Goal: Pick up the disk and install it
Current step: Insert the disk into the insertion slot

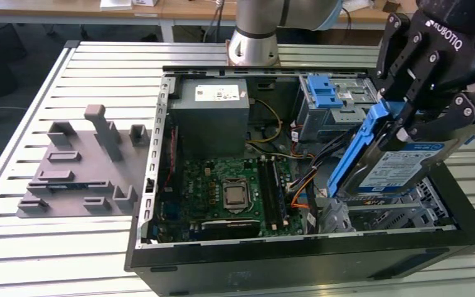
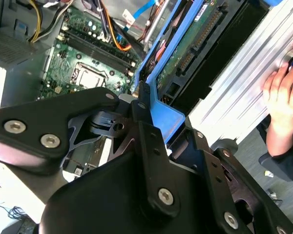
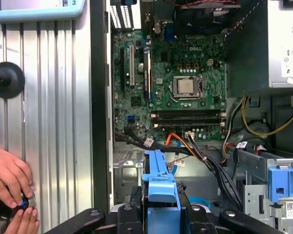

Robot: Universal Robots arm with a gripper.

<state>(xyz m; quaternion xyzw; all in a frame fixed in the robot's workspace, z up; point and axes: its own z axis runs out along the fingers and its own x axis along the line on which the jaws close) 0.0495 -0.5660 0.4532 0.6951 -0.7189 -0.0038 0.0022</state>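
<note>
Disk (image 1: pixel 407 164) is up in the air, and we see it gripped by the tool (image 1: pixel 427 127), whose black fingers are clenched on its blue carrier frame. It hangs steeply tilted, almost on edge, with the white-and-blue label facing the exterior camera. In the second wrist view we catch its green circuit-board underside (image 2: pixel 195 44) and the blue frame pinched by the tool (image 2: pixel 161 117).

It sits over the open computer case (image 1: pixel 303 257), at the exterior view's right end, just above a bare metal drive bay (image 1: pixel 386 213). Beside that bay, orange and black cables (image 1: pixel 303 185) run across toward the motherboard (image 1: pixel 229 185), where the processor socket (image 1: pixel 235 193) shows plainly. Further back stands the grey power supply (image 1: pixel 213 102) with its white sticker, and next to it a drive cage with a blue latch strip (image 1: pixel 324 96).

The case lies on a slatted metal table (image 1: pixel 56 260). Well apart, on the exterior view's left, we spot a grey moulded fixture (image 1: pixel 81 167). In the first wrist view, a person's hand (image 3: pixel 10 175) rests on the table outside the case wall.
</note>
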